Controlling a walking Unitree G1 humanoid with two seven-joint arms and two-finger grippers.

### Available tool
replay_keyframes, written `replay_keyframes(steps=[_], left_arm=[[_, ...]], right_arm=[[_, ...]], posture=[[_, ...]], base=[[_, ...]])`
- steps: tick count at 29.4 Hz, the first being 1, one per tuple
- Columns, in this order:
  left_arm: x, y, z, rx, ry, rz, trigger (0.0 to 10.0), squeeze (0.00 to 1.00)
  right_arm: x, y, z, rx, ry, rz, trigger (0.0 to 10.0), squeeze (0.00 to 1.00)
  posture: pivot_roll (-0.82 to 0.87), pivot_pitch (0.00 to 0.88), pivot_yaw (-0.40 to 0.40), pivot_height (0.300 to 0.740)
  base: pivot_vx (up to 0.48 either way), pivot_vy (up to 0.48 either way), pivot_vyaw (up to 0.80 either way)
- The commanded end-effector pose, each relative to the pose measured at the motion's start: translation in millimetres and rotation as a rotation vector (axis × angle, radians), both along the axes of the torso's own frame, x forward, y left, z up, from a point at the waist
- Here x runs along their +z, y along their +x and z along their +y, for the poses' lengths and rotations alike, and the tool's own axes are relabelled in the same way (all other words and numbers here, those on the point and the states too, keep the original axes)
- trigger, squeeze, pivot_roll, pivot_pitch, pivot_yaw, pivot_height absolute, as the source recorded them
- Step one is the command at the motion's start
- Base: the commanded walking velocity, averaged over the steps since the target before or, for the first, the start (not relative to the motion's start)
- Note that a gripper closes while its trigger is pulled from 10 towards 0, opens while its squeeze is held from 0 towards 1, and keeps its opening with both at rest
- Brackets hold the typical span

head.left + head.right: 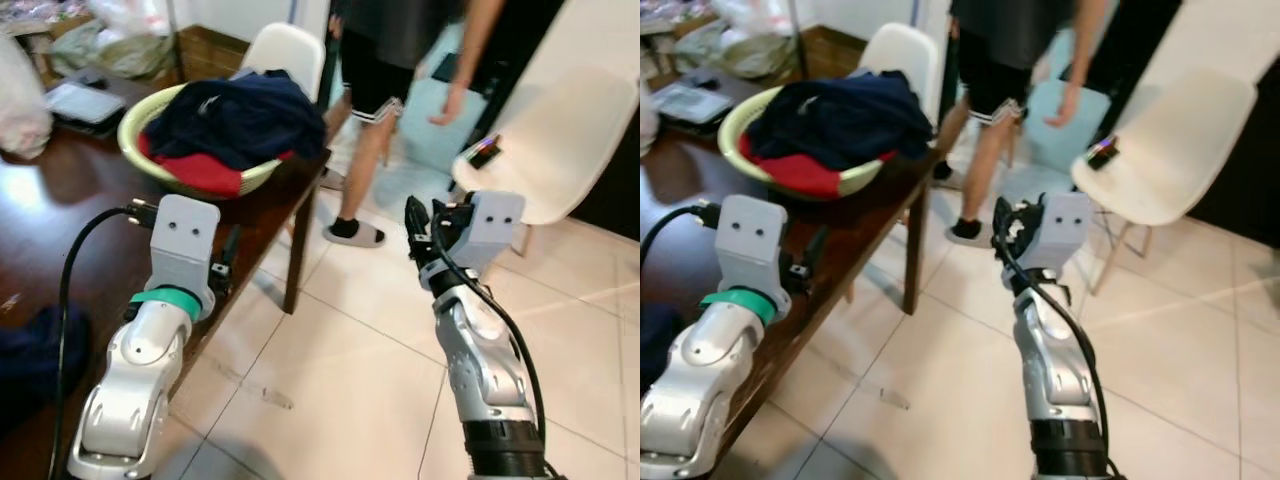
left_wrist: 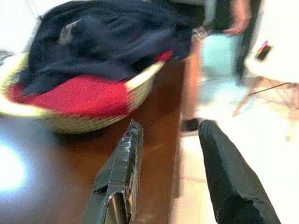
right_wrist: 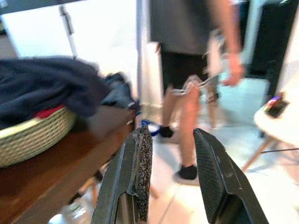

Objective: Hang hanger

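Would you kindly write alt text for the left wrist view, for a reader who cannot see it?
The left gripper, its two black fingers open with nothing between them, points over a dark brown wooden table at a pale woven basket heaped with navy and red clothes. Beyond the table edge, a person's legs stand on a light tiled floor.

At twelve o'clock I see a person [image 1: 400, 60] cut off by the top edge above the waist. The navy clothes [image 1: 235, 115] hide most of what lies in the basket [image 1: 135, 135], bar some red cloth [image 1: 205, 170]. A small dark item on the white chair [image 1: 560, 150] at two o'clock is too small for me to identify. My left wrist view is blurred. A dark bundle [image 1: 30, 355] on the tabletop [image 1: 60, 210] at eight o'clock is unclear.
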State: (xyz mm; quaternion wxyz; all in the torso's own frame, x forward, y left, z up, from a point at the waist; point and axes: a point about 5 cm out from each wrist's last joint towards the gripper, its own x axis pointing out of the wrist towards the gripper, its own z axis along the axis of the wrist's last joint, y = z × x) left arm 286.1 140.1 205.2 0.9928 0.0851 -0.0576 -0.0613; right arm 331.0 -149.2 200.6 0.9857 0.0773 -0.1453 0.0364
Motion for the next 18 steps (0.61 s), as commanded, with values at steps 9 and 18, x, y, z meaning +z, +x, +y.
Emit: replay_keyframes(steps=[9,18], left_arm=[[1.4,0.3,2.6,-0.002,0.006,-0.017,10.0,0.0],[3.8,1.7,2.1,-0.013,0.008,-0.026,10.0,0.0]], right_arm=[[11.2,0.4,4.5,0.006,0.007,-0.039,10.0,0.0],[11.1,0.1,4.1,0.002,0.008,-0.04,10.0,0.0]], posture=[[0.07,0.063,0.001,0.74],[0.07,0.063,0.003,0.74]], base=[[0.0,0.0,-0.8],[0.0,0.0,-0.8]])
